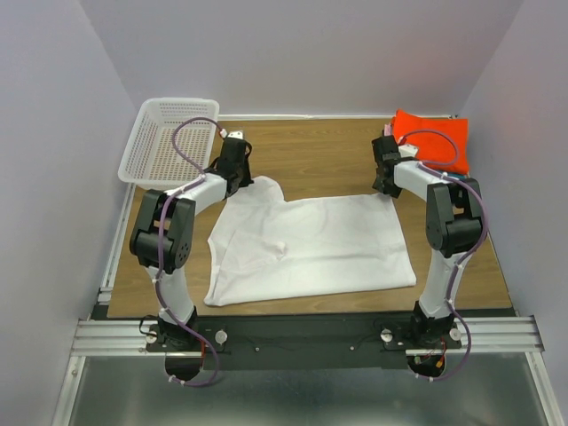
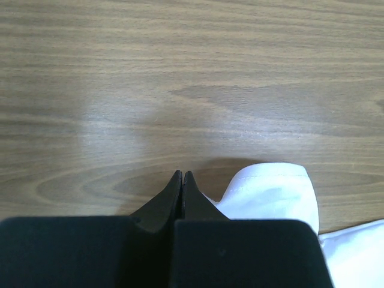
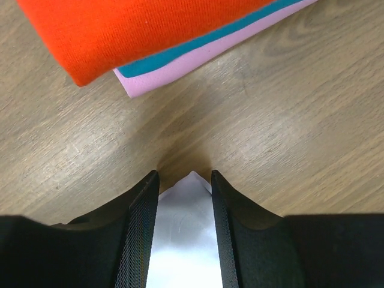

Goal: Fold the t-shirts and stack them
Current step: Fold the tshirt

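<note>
While the white t-shirt (image 1: 311, 244) lies flat on our wood-grain desk (image 1: 319, 155) (grey walls (image 1: 293, 53) around), we see the left end effector (image 2: 182, 174) closed, the right end effector (image 3: 183, 174) parted astride its corner.

Centre of table (image 1: 328, 151): spread shirt (image 1: 311, 244), flat. Far left corner: basket (image 1: 173, 142). Far right corner: folded shirts (image 1: 435, 140), stacked one on another.
</note>
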Controlling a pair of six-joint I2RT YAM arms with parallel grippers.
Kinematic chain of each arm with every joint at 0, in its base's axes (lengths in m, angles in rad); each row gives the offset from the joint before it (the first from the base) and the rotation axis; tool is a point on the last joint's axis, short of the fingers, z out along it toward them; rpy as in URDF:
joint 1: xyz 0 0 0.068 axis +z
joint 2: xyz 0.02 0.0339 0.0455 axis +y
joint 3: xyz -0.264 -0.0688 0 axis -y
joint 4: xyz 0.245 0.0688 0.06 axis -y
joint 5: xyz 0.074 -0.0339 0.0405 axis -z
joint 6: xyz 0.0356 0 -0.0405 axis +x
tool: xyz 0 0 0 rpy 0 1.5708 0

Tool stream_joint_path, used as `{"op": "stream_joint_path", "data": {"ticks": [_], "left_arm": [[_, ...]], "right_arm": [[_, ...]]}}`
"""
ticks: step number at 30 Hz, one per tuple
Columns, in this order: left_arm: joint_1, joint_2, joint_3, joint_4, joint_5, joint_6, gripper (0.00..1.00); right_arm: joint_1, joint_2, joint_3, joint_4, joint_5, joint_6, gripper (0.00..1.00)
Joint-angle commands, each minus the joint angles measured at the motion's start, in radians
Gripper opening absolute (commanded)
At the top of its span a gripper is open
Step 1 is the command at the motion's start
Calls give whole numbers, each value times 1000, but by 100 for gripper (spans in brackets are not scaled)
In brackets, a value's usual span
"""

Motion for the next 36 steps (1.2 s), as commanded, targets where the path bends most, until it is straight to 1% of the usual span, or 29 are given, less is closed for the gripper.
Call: {"op": "stream_joint_path", "data": {"ticks": [1, 10, 11, 13, 14, 17, 18, 22, 23, 29, 33, 36], "left_arm": [[-2, -64, -26, 35, 21, 5, 0], [-8, -89, -66, 51, 27, -3, 0], [-10, -92, -71, 52, 30, -1, 0], [-10, -95, -74, 55, 31, -3, 0], [-10, -98, -75, 55, 31, -3, 0], [-11, -101, -80, 55, 34, -1, 0], [-11, -107, -80, 55, 34, -3, 0], [-16, -129, -100, 54, 40, -4, 0], [-18, -138, -108, 55, 40, -9, 0], [-22, -231, -198, 105, 36, -21, 0], [-34, -294, -295, 123, 27, -47, 0], [-41, -371, -362, 129, 17, -82, 0]], "right_arm": [[-3, -16, -34, -11, 18, 19, 47], [-2, -56, -84, -11, 21, 30, 47], [-3, -58, -89, -11, 24, 33, 42], [-2, -61, -92, -11, 21, 33, 36], [-2, -62, -94, -11, 18, 35, 28], [-3, -73, -87, -9, 10, 30, 23], [-2, -80, -87, -8, 9, 27, 17], [0, -117, -92, -3, 3, 13, 13], [-2, -126, -97, 0, -3, 9, 9], [1, -197, -164, 14, -37, 0, 7], [1, -272, -221, 16, -40, 3, 6], [3, -321, -264, 14, -40, 0, 6]]}}
